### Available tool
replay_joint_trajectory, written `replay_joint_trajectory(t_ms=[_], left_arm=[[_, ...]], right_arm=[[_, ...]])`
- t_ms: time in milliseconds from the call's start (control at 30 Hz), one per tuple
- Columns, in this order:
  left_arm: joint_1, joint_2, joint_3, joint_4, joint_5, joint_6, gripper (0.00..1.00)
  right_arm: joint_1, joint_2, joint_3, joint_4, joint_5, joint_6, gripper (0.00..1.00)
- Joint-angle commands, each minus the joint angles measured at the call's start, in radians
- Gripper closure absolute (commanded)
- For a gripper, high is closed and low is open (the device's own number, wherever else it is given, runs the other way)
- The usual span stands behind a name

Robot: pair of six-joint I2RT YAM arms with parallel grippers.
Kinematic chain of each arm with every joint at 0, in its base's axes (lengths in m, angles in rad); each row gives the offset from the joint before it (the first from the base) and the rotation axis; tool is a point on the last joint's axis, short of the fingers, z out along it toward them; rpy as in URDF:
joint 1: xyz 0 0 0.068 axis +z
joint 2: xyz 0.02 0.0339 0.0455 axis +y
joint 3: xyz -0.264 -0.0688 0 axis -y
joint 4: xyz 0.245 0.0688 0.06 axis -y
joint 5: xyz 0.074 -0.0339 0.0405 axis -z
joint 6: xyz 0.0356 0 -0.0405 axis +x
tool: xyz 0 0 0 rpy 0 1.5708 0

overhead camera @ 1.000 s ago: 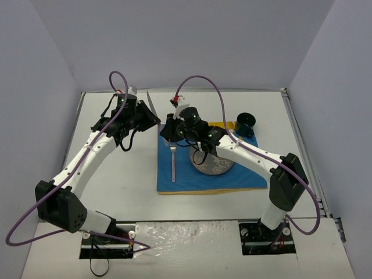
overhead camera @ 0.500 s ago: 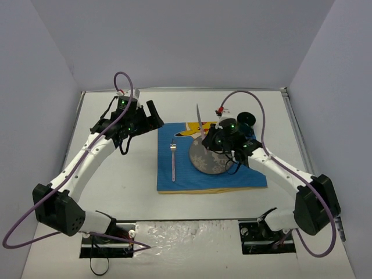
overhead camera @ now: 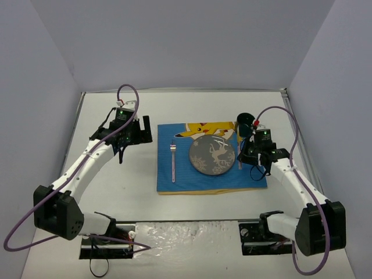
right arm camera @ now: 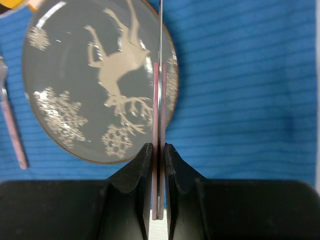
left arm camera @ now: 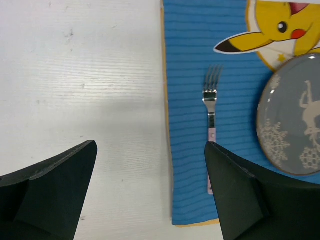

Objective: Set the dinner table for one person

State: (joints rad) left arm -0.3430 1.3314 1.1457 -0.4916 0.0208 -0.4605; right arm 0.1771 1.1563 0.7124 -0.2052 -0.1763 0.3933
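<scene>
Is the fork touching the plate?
Apart. The left wrist view shows a strip of blue mat between the fork and the plate.

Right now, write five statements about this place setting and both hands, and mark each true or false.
1. The fork lies on the placemat, left of the plate. True.
2. The left hand is open over the dinner table, holding nothing. True.
3. The right hand is shut on the knife. True.
4. The knife lies flat on the plate. False: the right hand holds it by the plate's right rim.
5. The cup stands on the plate. False: the cup stands near the placemat's far right corner.
</scene>
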Motion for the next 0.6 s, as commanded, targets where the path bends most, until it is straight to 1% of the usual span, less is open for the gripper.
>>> replay_joint_trajectory(t_ms=[0, 167, 433, 567], left_arm=[[0.038, -0.002, 0.005, 0.070, -0.029, 0.075, 0.14], [0.050, -0.009, -0.013, 0.076, -0.038, 0.091, 0.14], [0.058, -0.020, -0.016, 0.077, -0.034, 0.106, 0.14], [0.058, -0.016, -0.015, 0.076, -0.025, 0.108, 0.14]], right_arm=[[-0.050, 0.057, 0.062, -0.095, -0.043, -0.108, 1.00], [-0.098, 0.090, 0.053, -0.135, -0.048, -0.123, 1.00], [-0.120, 0.166, 0.057, -0.152, -0.047, -0.119, 1.00], [-0.120, 0.162, 0.062, -0.150, -0.043, -0.135, 1.00]])
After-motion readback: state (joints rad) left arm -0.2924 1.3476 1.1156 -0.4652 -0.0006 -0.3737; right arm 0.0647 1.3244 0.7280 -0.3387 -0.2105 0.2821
